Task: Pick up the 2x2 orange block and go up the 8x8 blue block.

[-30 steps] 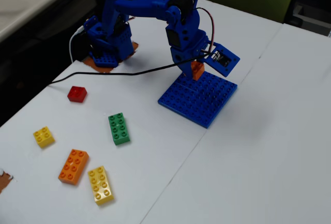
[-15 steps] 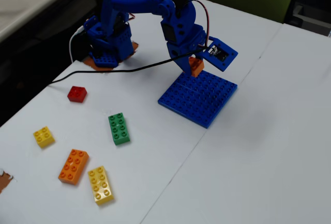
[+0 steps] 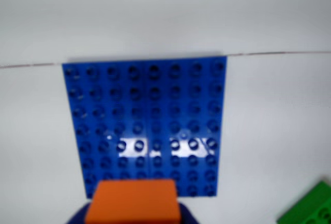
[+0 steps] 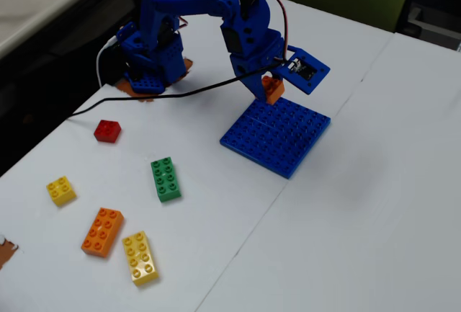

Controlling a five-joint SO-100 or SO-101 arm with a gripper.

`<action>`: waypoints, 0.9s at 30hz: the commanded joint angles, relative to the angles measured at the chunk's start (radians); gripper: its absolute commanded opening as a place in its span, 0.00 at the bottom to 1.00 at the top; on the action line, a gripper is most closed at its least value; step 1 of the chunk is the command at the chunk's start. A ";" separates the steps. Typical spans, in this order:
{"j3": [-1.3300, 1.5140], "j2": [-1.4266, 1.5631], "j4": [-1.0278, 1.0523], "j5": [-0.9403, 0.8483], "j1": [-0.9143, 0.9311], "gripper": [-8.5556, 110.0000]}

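Clamped between the closed fingers of the gripper [image 4: 272, 88], the 2x2 orange block [image 4: 273, 89] is held clear above the far edge of the 8x8 blue block [image 4: 277, 137], not touching it.

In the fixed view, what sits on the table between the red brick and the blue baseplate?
Only bare white table, below the black cable, separates the red brick from the blue baseplate. The green brick lies below that line.
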 commanded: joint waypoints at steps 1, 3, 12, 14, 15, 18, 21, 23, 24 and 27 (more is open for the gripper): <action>-0.031 0.060 -0.003 0.003 0.005 0.07; -0.031 0.057 -0.006 0.003 0.003 0.07; -0.026 0.055 -0.011 0.002 0.002 0.07; -0.026 0.052 -0.009 0.000 0.002 0.07; -0.026 0.051 -0.008 -0.002 0.002 0.07; -0.026 0.046 -0.006 0.000 0.000 0.07; -0.026 0.044 -0.006 -0.002 -0.002 0.07; -0.026 0.044 -0.003 -0.002 -0.002 0.07; -0.026 0.043 -0.003 -0.002 -0.002 0.07; -0.028 0.041 -0.003 -0.005 0.000 0.07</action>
